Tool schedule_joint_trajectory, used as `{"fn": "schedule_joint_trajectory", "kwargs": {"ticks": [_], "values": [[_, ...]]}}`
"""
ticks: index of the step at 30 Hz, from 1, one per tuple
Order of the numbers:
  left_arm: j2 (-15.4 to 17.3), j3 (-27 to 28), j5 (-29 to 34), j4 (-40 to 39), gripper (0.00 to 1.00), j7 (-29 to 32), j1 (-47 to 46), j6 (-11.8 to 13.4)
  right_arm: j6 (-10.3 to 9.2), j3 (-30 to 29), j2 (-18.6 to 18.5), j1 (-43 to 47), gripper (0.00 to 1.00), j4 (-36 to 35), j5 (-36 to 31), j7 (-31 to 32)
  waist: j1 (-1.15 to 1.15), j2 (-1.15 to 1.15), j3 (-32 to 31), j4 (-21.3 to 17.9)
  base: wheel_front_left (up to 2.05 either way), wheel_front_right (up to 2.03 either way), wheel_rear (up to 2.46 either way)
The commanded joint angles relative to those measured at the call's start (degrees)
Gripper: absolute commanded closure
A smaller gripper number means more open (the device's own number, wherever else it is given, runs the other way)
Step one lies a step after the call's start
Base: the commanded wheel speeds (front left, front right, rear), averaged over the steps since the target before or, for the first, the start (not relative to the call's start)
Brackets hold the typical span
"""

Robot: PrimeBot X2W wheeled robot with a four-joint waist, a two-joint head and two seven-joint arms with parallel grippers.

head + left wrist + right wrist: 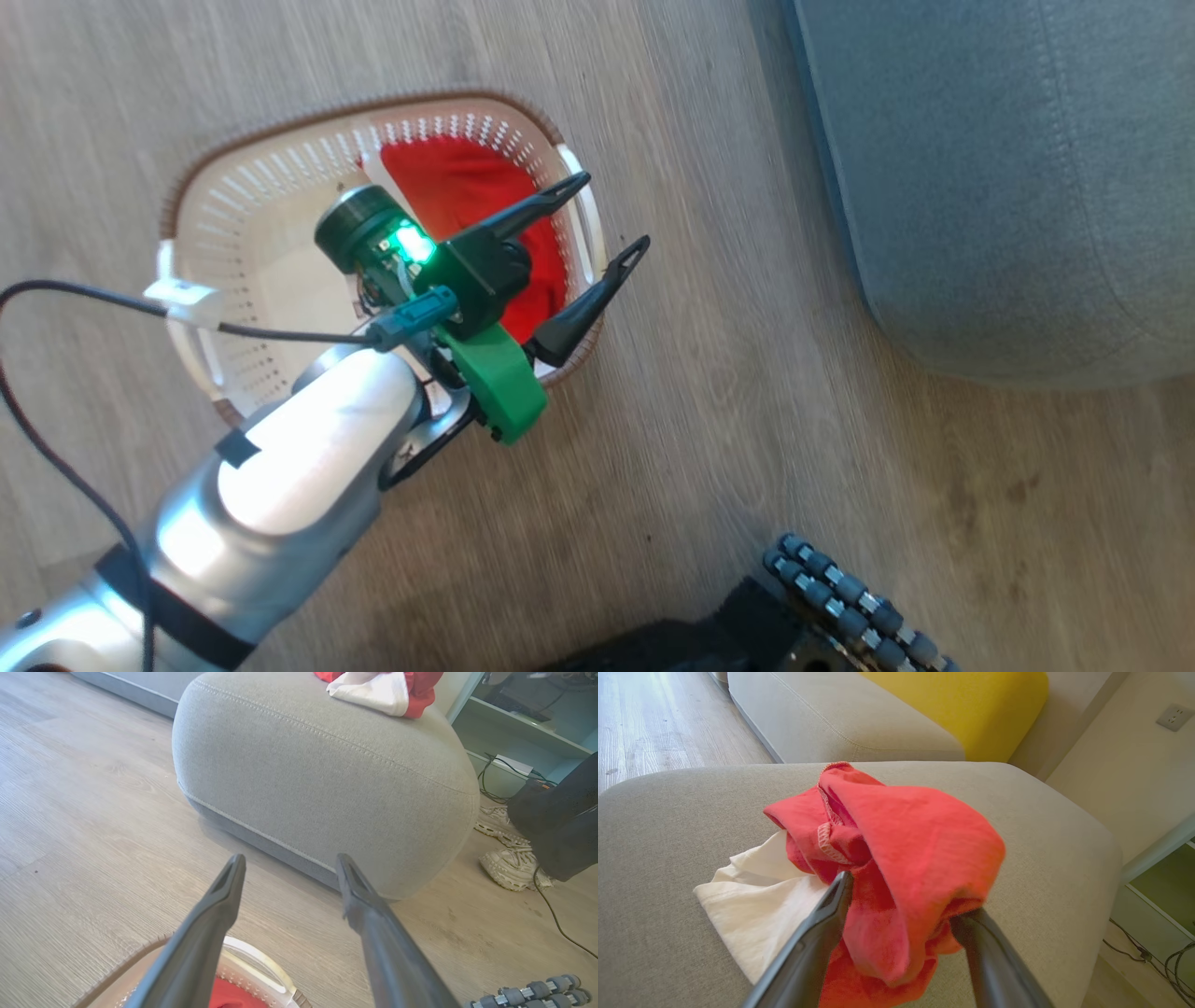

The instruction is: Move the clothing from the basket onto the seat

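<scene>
Your right gripper is spread wide over the seat, with the red garment lying loose between its fingers, partly on the white cloth. Your left gripper, wide open and empty, hovers over the basket, which holds more red fabric.

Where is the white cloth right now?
In the right wrist view, the white cloth lies on top of the seat, poking out from under the red garment toward that view's left.

red clothing, white cloth: heaped on seat | basket: red fabric inside
</scene>
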Motion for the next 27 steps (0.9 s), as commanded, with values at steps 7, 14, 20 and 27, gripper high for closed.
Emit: {"fn": "schedule_joint_trajectory", "kwargs": {"ticks": [7, 14, 20, 27], "values": [[-3.1, 2.7, -1.3, 2.7, 0.00, -2.1, 1.2, -0.2, -0.02, 11.7, -5.0, 13.6, 0.00, -6.4, 11.4, -0.5, 0.00, 0.00, -7.2, 3.2, 0.00, 0.00, 0.00], [-5.7, 8.1, -1.3, 4.5, 0.00, -2.4, 4.7, -0.1, -0.02, 18.9, -4.8, 24.4, 0.00, -15.7, 19.0, -0.5, 0.00, 0.00, -13.9, 6.4, 0.00, 0.00, 0.00], [-6.6, 15.7, -0.5, 5.2, 0.00, -2.4, 9.9, 0.8, -0.02, 20.9, -1.2, 29.7, 0.00, -24.3, 19.1, -0.5, 0.00, 0.00, -18.8, 9.0, 0.00, 0.00, 0.00], [-8.0, 27.3, 2.2, 6.4, 0.00, -2.4, 17.5, 1.5, -0.02, 23.3, 7.6, 36.8, 0.00, -34.7, 15.4, -0.5, 0.00, 0.00, -25.1, 13.0, 0.00, 0.00, 0.00]]}}
